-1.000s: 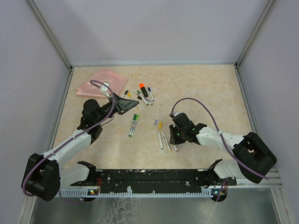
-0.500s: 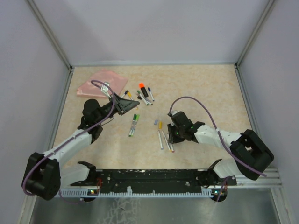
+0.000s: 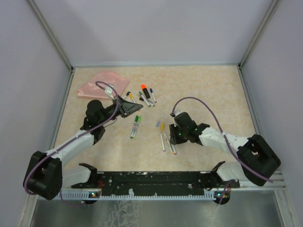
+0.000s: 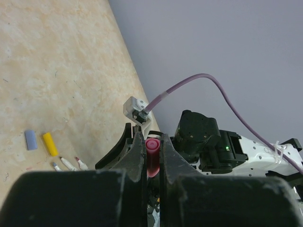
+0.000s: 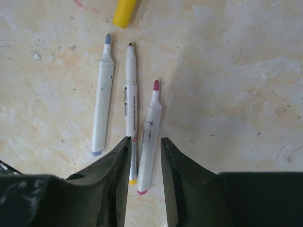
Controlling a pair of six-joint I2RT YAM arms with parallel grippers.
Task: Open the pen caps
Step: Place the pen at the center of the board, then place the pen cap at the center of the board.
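My left gripper is shut on a pink pen cap, held up off the table; in the top view it hovers at the left of the pen cluster. My right gripper is open, low over three uncapped white pens on the table. The pink-tipped pen lies between its fingers, with no grip showing. Beside it lie a dark-tipped pen and a blue-tipped pen. A loose yellow cap and a lilac cap lie just beyond them.
A pink pouch lies at the back left. Several capped pens, one with an orange cap, sit behind the left gripper. Two green-capped pens lie mid-table. Grey walls close off the back and both sides.
The right gripper's jaws have spread apart over the pink-tipped pen and it has shifted slightly. The left gripper stays shut on the pink cap and has barely moved.
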